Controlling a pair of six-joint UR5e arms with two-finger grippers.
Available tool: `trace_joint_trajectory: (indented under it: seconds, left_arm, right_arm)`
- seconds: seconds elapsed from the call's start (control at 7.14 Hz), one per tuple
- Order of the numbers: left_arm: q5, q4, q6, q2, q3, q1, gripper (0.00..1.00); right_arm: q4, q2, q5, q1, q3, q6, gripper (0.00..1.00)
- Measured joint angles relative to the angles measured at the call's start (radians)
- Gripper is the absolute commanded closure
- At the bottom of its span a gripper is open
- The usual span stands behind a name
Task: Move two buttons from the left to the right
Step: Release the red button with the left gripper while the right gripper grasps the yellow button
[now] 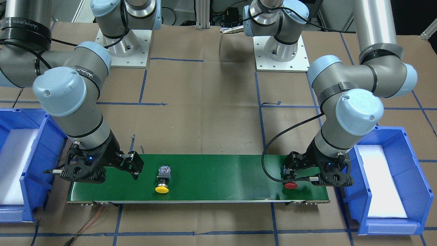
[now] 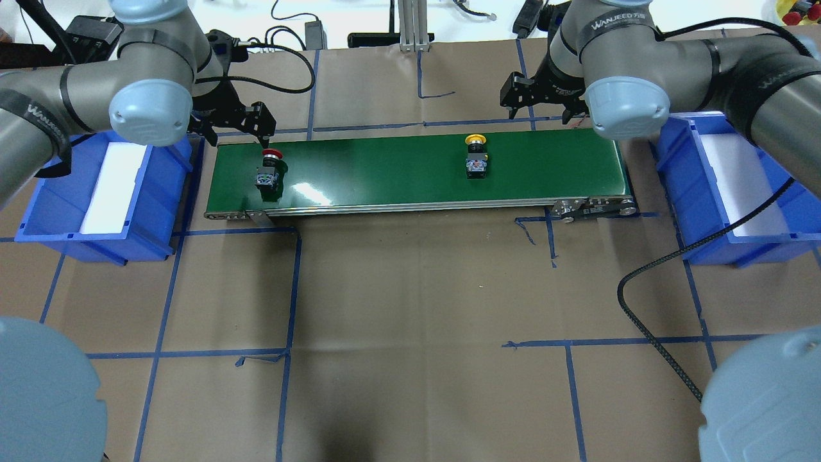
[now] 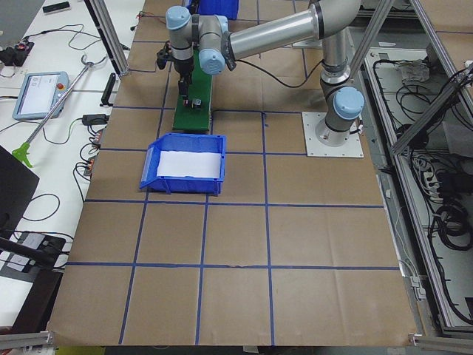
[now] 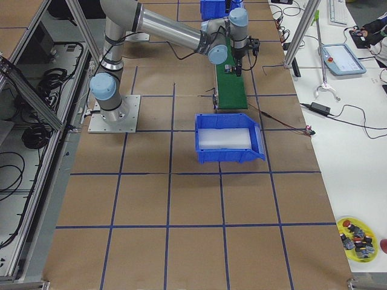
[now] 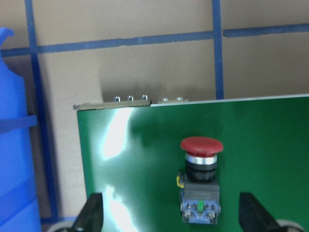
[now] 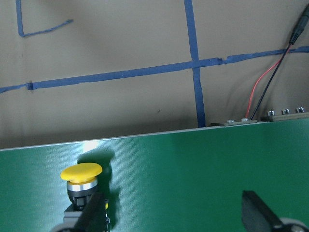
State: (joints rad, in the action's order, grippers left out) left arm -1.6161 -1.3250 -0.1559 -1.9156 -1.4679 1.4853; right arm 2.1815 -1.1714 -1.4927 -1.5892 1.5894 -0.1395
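Belt (image 2: pixel 385 173) carries red button (image 2: pixel 269 168) at its left end and yellow button (image 2: pixel 475 156) right of its middle, each on its side, long axis across the belt, cap pointing away from the robot. Left claw (image 5: pixel 172 212), fingers spread, hangs straight down over the red button. Right claw (image 6: pixel 176 212), likewise spread, hangs just beside the yellow button.
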Motion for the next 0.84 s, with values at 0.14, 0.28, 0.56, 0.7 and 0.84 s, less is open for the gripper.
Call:
trace_joint_trajectory:
  seconds: [0.14,0.28,0.56,0.7,0.84]
  left_arm:
    - [0.0,-0.097,0.016,0.031,0.037,0.004,0.0]
    - [0.002,-0.153,0.04,0.069,0.045,0.008,0.0]
    - [0.008,-0.208,0.059,0.16,0.003,0.013,0.0]
    - [0.012,-0.219,0.063,0.207,-0.031,0.013,0.0]
    - [0.016,-0.224,0.069,0.244,-0.061,0.013,0.0]
  right_arm:
    - [0.001,0.016,0.001,0.0,-0.006,-0.001,0.0]
    - [0.0,0.025,0.002,-0.002,-0.007,-0.002,0.0]
    - [-0.001,0.03,0.003,-0.011,-0.001,-0.003,0.0]
    - [-0.002,0.031,0.003,-0.015,0.0,-0.003,0.0]
    - [-0.002,0.034,0.003,-0.016,0.002,-0.003,0.0]
